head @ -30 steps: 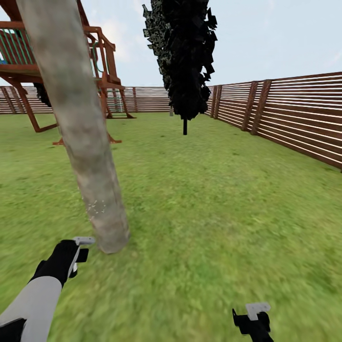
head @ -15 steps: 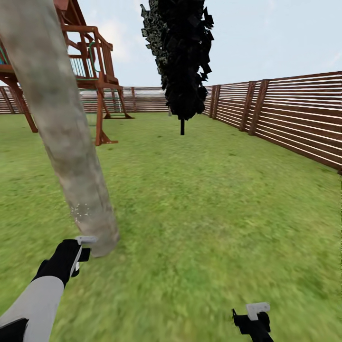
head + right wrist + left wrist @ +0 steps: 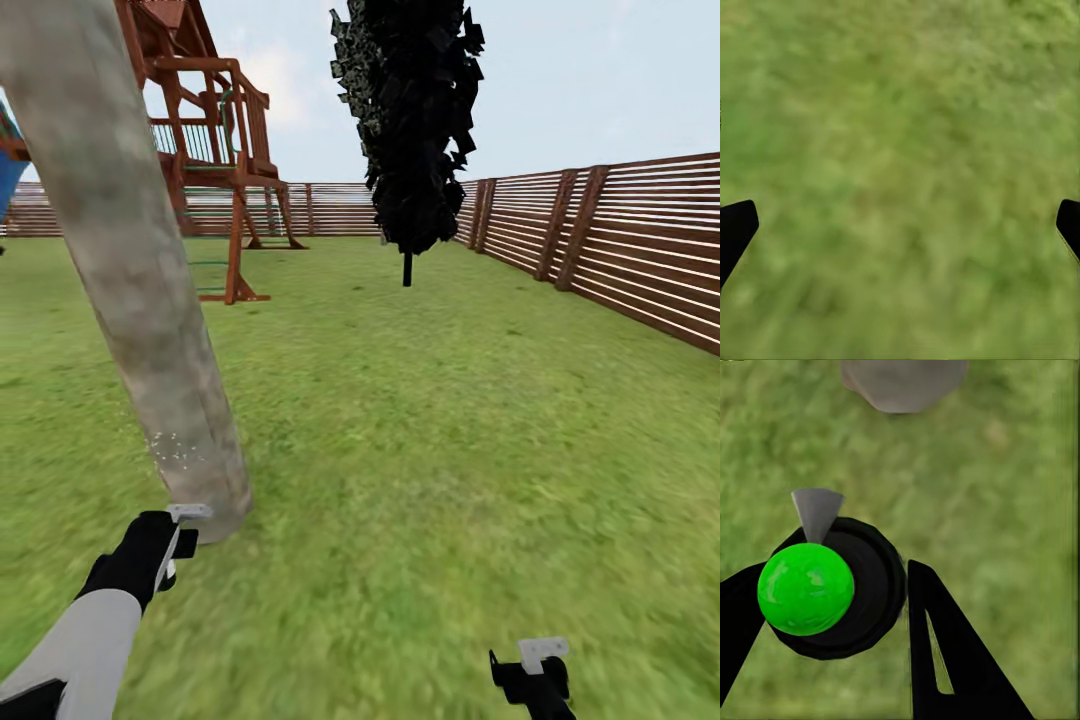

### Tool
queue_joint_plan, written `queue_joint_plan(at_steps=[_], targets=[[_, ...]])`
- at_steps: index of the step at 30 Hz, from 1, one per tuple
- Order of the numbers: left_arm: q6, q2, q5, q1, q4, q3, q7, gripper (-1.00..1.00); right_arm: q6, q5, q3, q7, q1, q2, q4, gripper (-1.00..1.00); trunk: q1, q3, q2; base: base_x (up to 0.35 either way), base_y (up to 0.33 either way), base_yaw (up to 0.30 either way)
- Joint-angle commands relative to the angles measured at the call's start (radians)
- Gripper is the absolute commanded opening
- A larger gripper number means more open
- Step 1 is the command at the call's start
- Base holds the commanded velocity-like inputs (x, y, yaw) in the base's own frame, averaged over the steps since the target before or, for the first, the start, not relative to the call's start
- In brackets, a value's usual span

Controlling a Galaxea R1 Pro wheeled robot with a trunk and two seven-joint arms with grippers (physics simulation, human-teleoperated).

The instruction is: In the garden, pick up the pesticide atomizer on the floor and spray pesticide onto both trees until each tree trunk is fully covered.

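Our left tool (image 3: pixel 825 607) pinches the pesticide atomizer (image 3: pixel 832 592), a black round body with a bright green ball on it and a grey nozzle pointing at the tree trunk (image 3: pixel 150 330). In the head view the left tool (image 3: pixel 170 540) hovers just beside the trunk's base, where a scatter of pale specks marks the bark. The trunk rises from the grass lawn (image 3: pixel 450 450). Our right tool (image 3: pixel 900 232) hangs spread over bare grass. Beyond stand a dark cypress-like tree (image 3: pixel 415 120), a wooden play tower (image 3: pixel 210 150) and the slatted fence (image 3: pixel 640 260).
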Motion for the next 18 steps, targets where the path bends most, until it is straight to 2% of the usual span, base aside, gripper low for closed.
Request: queue_joint_plan(at_steps=[1, 3, 4, 7, 10, 13, 16, 18], targets=[[0.004, 0.002, -0.009, -0.001, -0.002, 0.004, -0.004, -1.00, -0.004, 0.011, -0.006, -0.005, -0.001, 0.000, 0.002, 1.00, 0.000, -0.001, 0.000, 0.236, -0.195, 0.278], [0.004, 0.014, -0.010, -0.001, -0.005, 0.011, -0.004, -1.00, -0.004, 0.011, -0.006, -0.005, -0.001, 0.000, 0.002, 1.00, 0.000, -0.001, 0.000, 0.237, -0.193, 0.278], [0.004, 0.043, -0.007, 0.000, -0.006, 0.008, -0.004, -1.00, -0.004, 0.011, -0.006, -0.005, -0.001, 0.000, 0.002, 1.00, 0.000, -0.001, 0.000, 0.238, -0.189, 0.278], [0.004, -0.010, -0.010, -0.003, -0.007, 0.004, -0.003, -1.00, -0.004, 0.011, -0.006, -0.005, -0.001, 0.000, 0.002, 1.00, 0.000, -0.001, 0.000, 0.238, -0.189, 0.278], [0.005, -0.022, -0.010, -0.006, -0.008, 0.004, -0.003, -1.00, -0.004, 0.011, -0.006, -0.005, -0.001, 0.000, 0.002, 1.00, 0.000, -0.001, 0.000, 0.238, -0.189, 0.258], [0.005, -0.008, -0.013, -0.004, -0.008, 0.008, -0.005, -1.00, -0.004, 0.011, -0.006, -0.005, -0.001, 0.000, 0.002, 1.00, 0.000, -0.001, 0.000, 0.207, -0.205, 0.112], [0.005, 0.033, -0.010, -0.002, -0.009, 0.012, -0.006, -1.00, -0.004, 0.011, -0.006, -0.005, -0.001, 0.000, 0.002, 1.00, 0.000, -0.001, 0.000, 0.031, -0.258, 0.017], [0.005, 0.032, -0.008, -0.003, -0.008, 0.007, -0.005, -1.00, -0.004, 0.011, -0.006, -0.005, -0.001, 0.000, 0.002, 1.00, 0.000, -0.001, 0.000, -0.044, -0.180, 0.036]])
